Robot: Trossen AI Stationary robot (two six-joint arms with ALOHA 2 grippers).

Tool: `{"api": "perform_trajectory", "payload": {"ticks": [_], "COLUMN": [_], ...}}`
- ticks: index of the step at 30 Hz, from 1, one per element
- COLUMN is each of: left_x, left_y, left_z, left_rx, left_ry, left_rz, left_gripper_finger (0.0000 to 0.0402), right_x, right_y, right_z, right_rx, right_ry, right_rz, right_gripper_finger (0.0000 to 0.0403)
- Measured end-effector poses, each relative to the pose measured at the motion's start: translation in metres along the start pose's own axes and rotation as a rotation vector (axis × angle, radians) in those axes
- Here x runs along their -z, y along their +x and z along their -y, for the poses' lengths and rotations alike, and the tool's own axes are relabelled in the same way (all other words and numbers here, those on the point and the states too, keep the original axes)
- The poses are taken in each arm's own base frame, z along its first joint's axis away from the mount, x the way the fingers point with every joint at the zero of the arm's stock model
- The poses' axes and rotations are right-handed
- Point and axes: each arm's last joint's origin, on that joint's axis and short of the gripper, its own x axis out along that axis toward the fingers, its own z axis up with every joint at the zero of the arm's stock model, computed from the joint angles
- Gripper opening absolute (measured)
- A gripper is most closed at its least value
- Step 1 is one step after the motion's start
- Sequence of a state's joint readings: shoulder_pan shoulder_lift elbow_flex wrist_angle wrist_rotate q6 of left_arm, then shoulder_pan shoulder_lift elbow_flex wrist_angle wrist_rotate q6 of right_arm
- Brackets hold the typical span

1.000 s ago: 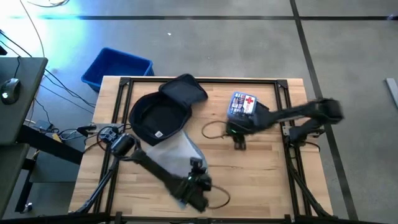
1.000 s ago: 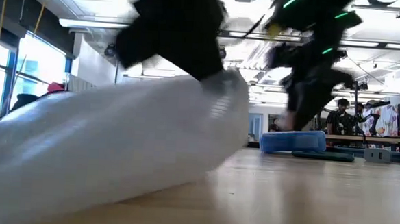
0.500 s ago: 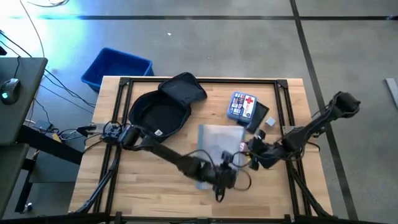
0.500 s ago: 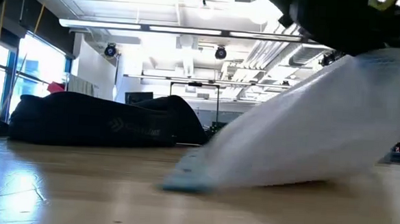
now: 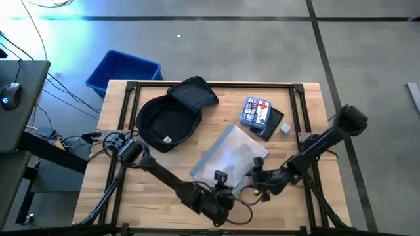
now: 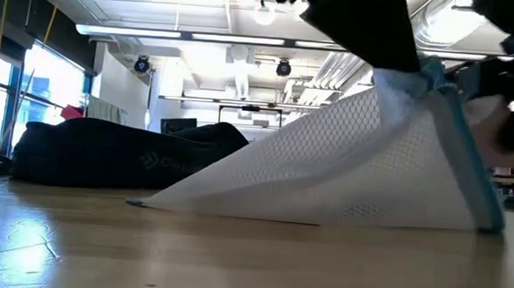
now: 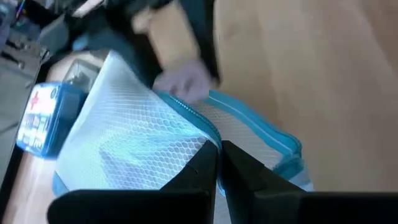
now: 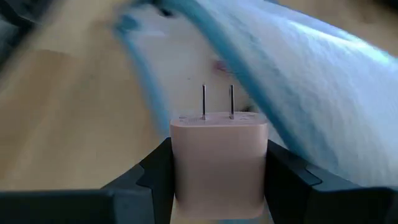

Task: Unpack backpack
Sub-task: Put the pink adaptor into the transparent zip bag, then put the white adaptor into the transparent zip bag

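Observation:
The dark navy backpack (image 5: pixel 172 118) lies open on the table's far left part, also seen in the low view (image 6: pixel 106 158). A white mesh pouch (image 5: pixel 230 154) with blue zip trim sits slanted at mid-table. My left gripper (image 5: pixel 220 182) is at the pouch's near end, shut on it. My right gripper (image 5: pixel 258 177) is just right of it, shut on a pale pink charger plug (image 8: pixel 217 149) with two prongs. A blue first-aid kit (image 5: pixel 256 111) lies on the far right part. My left gripper (image 7: pixel 219 149) pinches the mesh pouch at its blue zip edge (image 7: pixel 208 132), near one end. That end is raised (image 6: pixel 437 78) while the opposite corner (image 6: pixel 148 203) rests on the table, so the pouch slopes. My right gripper (image 8: pixel 217 155) pinches the charger plug's body between its two fingers (image 8: pixel 155 168), one on each side face. The prongs (image 8: pixel 217 99) point away from the wrist toward the pouch, and the plug is clear of the table.
A blue plastic bin (image 5: pixel 123 71) stands on the floor off the table's far left corner. A dark flat item (image 5: pixel 270 126) and a small grey piece (image 5: pixel 284 128) lie by the first-aid kit. A thin cable (image 5: pixel 246 198) loops near the table's near edge.
My left gripper carried the mesh pouch from beside the backpack toward the table's right, then drew back toward the near edge; the pouch turned diagonal, with one end raised. My right gripper moved from beside the first-aid kit toward the near edge, ending next to the left gripper.

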State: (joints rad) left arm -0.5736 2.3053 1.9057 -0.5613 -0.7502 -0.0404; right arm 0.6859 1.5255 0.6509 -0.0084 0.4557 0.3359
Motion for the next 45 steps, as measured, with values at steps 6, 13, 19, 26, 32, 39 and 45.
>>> {"api": "perform_trajectory", "payload": {"ticks": [6, 13, 19, 26, 32, 39, 45], "left_x": [-0.002, -0.003, -0.003, 0.007, 0.021, 0.031, 0.040], "left_y": [-0.011, -0.015, -0.015, -0.017, -0.020, -0.020, -0.025], "left_z": [0.012, 0.017, 0.018, 0.019, 0.017, 0.012, 0.011], "left_rx": [0.013, 0.030, 0.057, 0.063, -0.021, -0.052, -0.069], "left_ry": [0.079, 0.112, 0.100, 0.117, 0.090, 0.089, 0.119], "left_rz": [0.038, 0.055, 0.051, -0.022, -0.130, -0.212, -0.285], "left_gripper_finger": [0.0000, 0.0000, 0.0000, 0.0000, 0.0000, 0.0000, 0.0000], "right_x": [-0.028, -0.062, -0.065, -0.068, -0.058, -0.020, 0.027], "right_y": [0.040, 0.060, 0.062, 0.036, -0.013, -0.035, -0.028], "right_z": [0.007, 0.034, 0.045, 0.028, 0.015, 0.029, 0.048], "right_rx": [0.247, 0.370, 0.385, 0.360, 0.426, 0.445, 0.540], "right_ry": [-0.063, -0.027, 0.070, 0.000, 0.003, 0.168, 0.314], "right_rz": [-0.142, -0.194, -0.191, -0.179, -0.193, -0.192, -0.196], "right_gripper_finger": [0.0164, 0.0174, 0.0347, 0.0366, 0.0311, 0.0286, 0.0286]}}
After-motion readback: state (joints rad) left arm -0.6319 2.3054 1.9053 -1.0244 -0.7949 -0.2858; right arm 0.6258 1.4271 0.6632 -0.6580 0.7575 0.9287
